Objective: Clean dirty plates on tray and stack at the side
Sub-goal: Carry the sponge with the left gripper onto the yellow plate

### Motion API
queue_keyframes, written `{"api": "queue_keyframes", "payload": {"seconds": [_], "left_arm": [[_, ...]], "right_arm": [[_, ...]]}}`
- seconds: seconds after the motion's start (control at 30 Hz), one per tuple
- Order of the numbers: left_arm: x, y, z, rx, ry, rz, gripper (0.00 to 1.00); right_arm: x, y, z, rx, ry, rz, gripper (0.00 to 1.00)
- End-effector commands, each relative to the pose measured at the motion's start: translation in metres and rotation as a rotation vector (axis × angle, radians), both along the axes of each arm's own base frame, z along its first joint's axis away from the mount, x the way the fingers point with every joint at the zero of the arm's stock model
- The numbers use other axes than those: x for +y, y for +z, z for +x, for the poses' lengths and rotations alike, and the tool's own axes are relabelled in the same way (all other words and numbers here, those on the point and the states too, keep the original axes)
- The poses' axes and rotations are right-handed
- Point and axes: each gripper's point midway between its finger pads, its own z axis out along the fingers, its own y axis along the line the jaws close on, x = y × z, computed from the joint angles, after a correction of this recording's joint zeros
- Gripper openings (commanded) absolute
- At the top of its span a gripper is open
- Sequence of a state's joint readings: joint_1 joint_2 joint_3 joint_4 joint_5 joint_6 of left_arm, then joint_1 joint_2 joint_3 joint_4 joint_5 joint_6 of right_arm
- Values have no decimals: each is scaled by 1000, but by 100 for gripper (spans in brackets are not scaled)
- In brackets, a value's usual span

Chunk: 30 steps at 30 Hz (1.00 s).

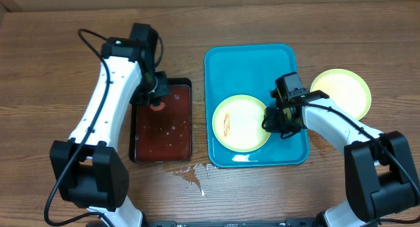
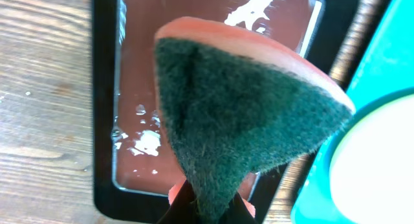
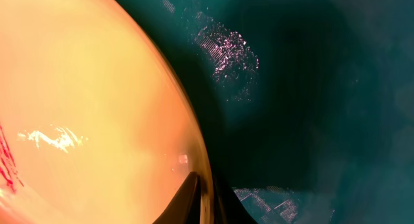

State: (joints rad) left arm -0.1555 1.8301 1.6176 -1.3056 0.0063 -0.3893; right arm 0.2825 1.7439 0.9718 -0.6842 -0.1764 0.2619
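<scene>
The left tool [image 2: 206, 208] is clamped on a sponge [image 2: 246, 114], orange-backed with a dark green scouring face, pinched at its narrow end. It hangs over the black tray [image 1: 140, 132], whose dark red inside carries scattered water drops and a white glare. This tray lies on the desk [image 1: 52, 69] just left of the turquoise tray [image 1: 249, 66].

The right tool [image 3: 206, 203] is closed on the right rim of the dirty plate [image 1: 246, 125]: the wrist view shows one finger above the edge and one below it, with the tray's wet surface dark beside them. That plate is round, yellow-green at the rim and pale in the middle, with a red sauce smear [image 1: 228, 124] on its left half. It sits inside the turquoise tray, in the near part, while the far part is bare. Whether its gripped edge is lifted off the tray cannot be told.

A second plate [image 1: 341, 92], also yellow-green, lies on the desk just right of the turquoise tray, partly hidden behind the right arm. A small puddle of water [image 1: 193, 174] spreads on the desk near the tray's near-left corner.
</scene>
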Motion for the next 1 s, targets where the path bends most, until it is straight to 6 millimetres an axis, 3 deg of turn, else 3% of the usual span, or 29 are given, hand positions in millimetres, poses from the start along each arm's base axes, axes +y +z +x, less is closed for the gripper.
{"api": "queue_keyframes", "payload": {"seconds": [0.0,0.17,0.23,0.37,0.57,0.77,0.97], "left_arm": [[-11,12,7,-56,-42,21,4],[-12,12,6,-54,-35,28,4],[-24,13,4,-45,-40,-39,4],[-76,20,1,-36,-93,-276,4],[-140,18,3,-118,-212,-295,4],[-195,-12,-5,-125,-217,-276,4],[-221,-58,-20,3,-201,-288,4]], "right_arm": [[0,-1,-1,0,2,-4,8],[0,-1,-1,2,-2,-4,6],[-3,-2,0,4,-36,-18,6],[-8,-2,3,-3,-86,-41,6],[-7,-2,4,-4,-86,-38,6],[-7,-3,2,3,-86,-40,5],[-7,-3,2,0,-86,-39,5]]}}
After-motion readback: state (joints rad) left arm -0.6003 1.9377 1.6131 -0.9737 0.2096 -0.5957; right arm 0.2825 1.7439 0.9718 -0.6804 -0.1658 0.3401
